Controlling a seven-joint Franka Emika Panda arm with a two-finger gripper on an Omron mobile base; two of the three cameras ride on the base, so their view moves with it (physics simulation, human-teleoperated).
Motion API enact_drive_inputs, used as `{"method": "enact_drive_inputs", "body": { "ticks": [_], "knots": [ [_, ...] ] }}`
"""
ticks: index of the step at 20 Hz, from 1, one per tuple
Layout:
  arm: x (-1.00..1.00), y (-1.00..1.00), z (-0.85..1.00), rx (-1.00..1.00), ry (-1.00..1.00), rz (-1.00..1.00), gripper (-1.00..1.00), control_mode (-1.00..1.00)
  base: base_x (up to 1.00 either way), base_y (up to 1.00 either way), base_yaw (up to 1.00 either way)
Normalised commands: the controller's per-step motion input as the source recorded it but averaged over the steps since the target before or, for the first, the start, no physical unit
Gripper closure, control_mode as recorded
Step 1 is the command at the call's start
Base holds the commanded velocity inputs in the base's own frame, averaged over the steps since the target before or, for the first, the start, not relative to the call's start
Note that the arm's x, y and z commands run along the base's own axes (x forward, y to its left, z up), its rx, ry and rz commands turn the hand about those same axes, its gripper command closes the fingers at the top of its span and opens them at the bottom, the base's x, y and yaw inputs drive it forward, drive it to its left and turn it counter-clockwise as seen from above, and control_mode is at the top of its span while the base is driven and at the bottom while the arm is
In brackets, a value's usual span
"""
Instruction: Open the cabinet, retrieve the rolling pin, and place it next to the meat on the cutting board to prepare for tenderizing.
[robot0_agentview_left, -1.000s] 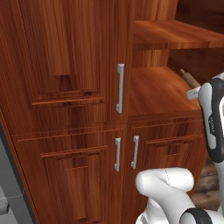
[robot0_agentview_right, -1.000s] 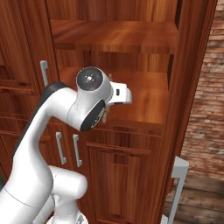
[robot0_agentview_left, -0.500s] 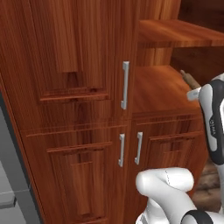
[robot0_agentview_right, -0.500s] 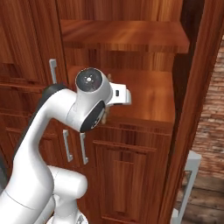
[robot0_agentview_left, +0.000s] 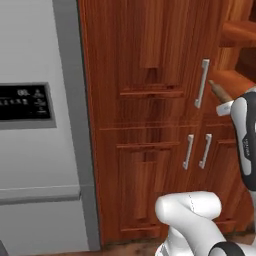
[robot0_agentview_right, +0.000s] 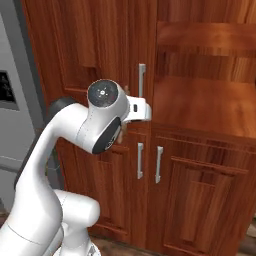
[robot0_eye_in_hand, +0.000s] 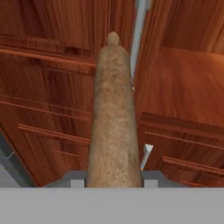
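- The pin (robot0_eye_in_hand: 113, 118) ran straight out from the tool (robot0_eye_in_hand: 113, 181) in the hand view, its far knob pointing at the cabinet (robot0_eye_in_hand: 52, 65).
- The tool was clamped on the pin: the pin's near end filled the gap between the two tips at the bottom of that view.
- In the left base view the pin's (robot0_agentview_left: 218, 90) free end stuck out past the white arm (robot0_agentview_left: 247, 135), in front of the open shelf (robot0_agentview_left: 235, 80) and just right of the long handle (robot0_agentview_left: 202, 83).
- The cabinet (robot0_agentview_left: 150, 100) stood beside a grey fridge (robot0_agentview_left: 35, 125) with a dark panel (robot0_agentview_left: 25, 102).
- The left tall door (robot0_agentview_right: 90, 50) was closed; the compartment to its right was open, with a bare wooden shelf (robot0_agentview_right: 205, 102) and another shelf (robot0_agentview_right: 210, 35) above.
- Below, two shorter doors (robot0_agentview_right: 195, 200) with short handles (robot0_agentview_right: 149, 162) were closed.
- In the right base view the arm's wrist (robot0_agentview_right: 107, 115) sat in front of the closed door, hiding the tool itself.
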Motion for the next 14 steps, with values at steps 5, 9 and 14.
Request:
{"method": "enact_drive_inputs", "body": {
  "ticks": [5, 9, 14],
  "knots": [
    [0.0, 0.0, 0.0, 0.0, 0.0, 0.0, 1.0, 1.0, -0.45, 0.71, 0.35],
    [0.0, 0.0, 0.0, 0.0, 0.0, 0.0, 1.0, 1.0, -0.73, 0.33, 0.32],
    [0.0, 0.0, 0.0, 0.0, 0.0, 0.0, 1.0, 1.0, -1.0, 0.0, 0.15]
  ]
}}
